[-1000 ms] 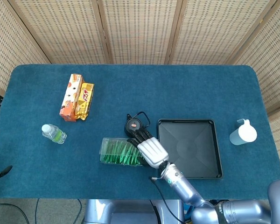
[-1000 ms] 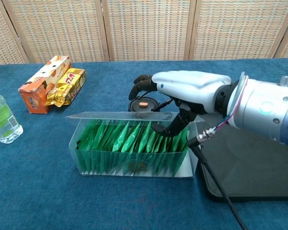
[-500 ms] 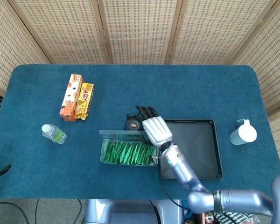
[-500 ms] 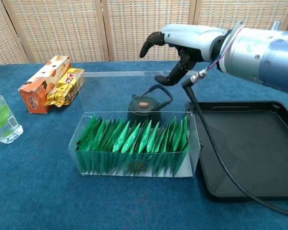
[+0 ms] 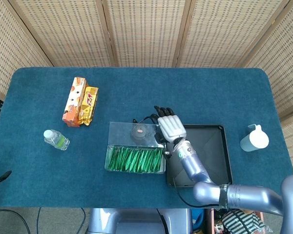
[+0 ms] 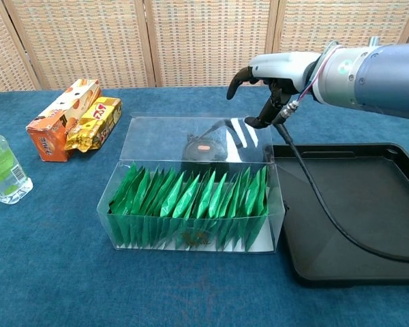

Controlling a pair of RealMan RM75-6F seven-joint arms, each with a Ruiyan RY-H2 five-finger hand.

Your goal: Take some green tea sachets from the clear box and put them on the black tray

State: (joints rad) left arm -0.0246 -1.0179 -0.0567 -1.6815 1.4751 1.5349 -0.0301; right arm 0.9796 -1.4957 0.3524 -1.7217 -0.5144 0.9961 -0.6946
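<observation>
The clear box (image 5: pixel 136 160) (image 6: pixel 191 211) stands in front of me, packed with several upright green tea sachets (image 6: pixel 191 196). Its lid (image 5: pixel 132 132) (image 6: pixel 157 136) is swung back and lies nearly flat over the far side. My right hand (image 5: pixel 171 127) (image 6: pixel 276 71) hovers at the lid's far right corner, fingers apart and a little curled, holding nothing. Whether its thumb touches the lid I cannot tell. The black tray (image 5: pixel 212 156) (image 6: pixel 368 204) lies bare just right of the box. Of my left hand, only dark tips (image 5: pixel 1 179) show at the table's left edge.
A black round object with a handle (image 5: pixel 139 130) (image 6: pixel 203 148) sits under the opened lid. An orange carton (image 5: pixel 74 101) and a yellow packet (image 5: pixel 89 105) lie far left, with a water bottle (image 5: pixel 56 139) nearer. A white dispenser (image 5: pixel 254 138) stands far right. A cable (image 6: pixel 313 197) hangs over the tray.
My right hand has raised the box lid from shut and swung it back until it lies open. The hand has moved away from me and to the right.
</observation>
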